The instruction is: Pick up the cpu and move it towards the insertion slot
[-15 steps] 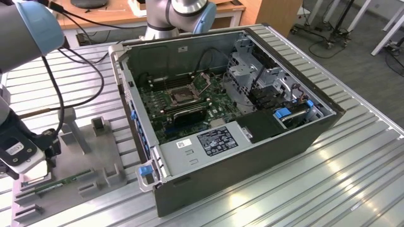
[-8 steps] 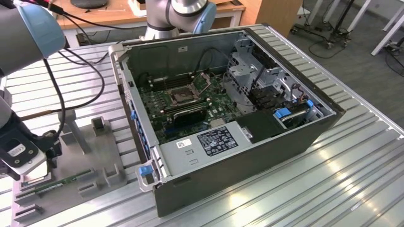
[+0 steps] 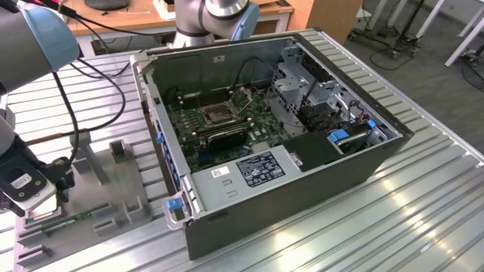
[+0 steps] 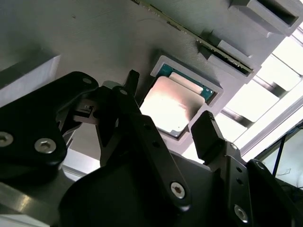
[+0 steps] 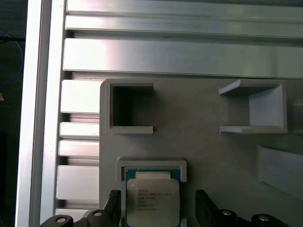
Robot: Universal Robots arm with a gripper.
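The cpu (image 5: 152,201) lies flat in a shallow pocket of the grey tray (image 5: 213,151), its silvery face up with a green rim around it. My gripper (image 5: 157,202) hangs low over it, open, with one black finger (image 5: 113,201) on each side of the chip and small gaps between. In the second wrist view the cpu (image 4: 170,106) shines between the two fingertips (image 4: 206,130). In the exterior view my wrist (image 3: 26,184) stands over the tray at the exterior view's left. The insertion slot (image 3: 215,115) sits on the green motherboard inside the open computer case (image 3: 302,187).
The tray (image 3: 113,187) carries upright grey holders (image 3: 87,156) and a thin green memory stick (image 3: 76,218) beside my wrist. Two open-sided box pockets (image 5: 130,109) stand beyond the cpu pocket. The ribbed aluminium table (image 3: 423,215) surrounds the case. Black cables (image 3: 68,107) trail from the arm.
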